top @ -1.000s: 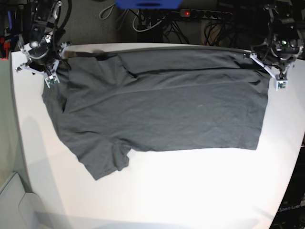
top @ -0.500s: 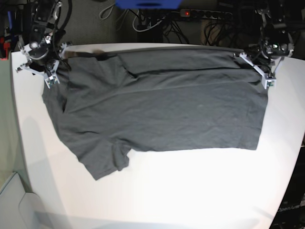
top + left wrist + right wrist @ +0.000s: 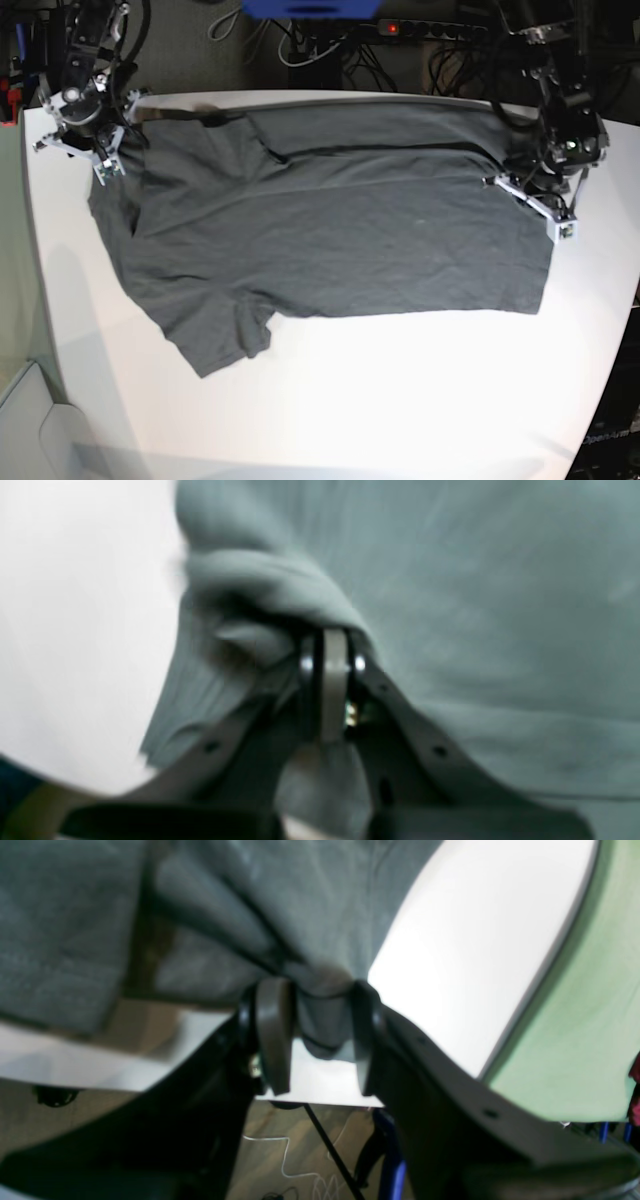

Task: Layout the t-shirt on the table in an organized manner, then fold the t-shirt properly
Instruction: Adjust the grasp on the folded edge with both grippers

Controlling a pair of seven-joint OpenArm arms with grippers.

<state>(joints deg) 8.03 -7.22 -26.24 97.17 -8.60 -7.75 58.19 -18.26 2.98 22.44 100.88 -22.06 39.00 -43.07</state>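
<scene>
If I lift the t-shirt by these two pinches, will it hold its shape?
Probably not. The t-shirt bunches into soft folds at the left gripper, so it looks floppy. It lies thin and wrinkled on the table, likely light, sagging between grips.

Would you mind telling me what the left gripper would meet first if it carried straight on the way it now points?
Probably more of the t-shirt. The left gripper is shut on a bunched fold of it, and grey cloth fills the wrist view just beyond the tips, with the table underneath. Blur leaves depth uncertain.
</scene>
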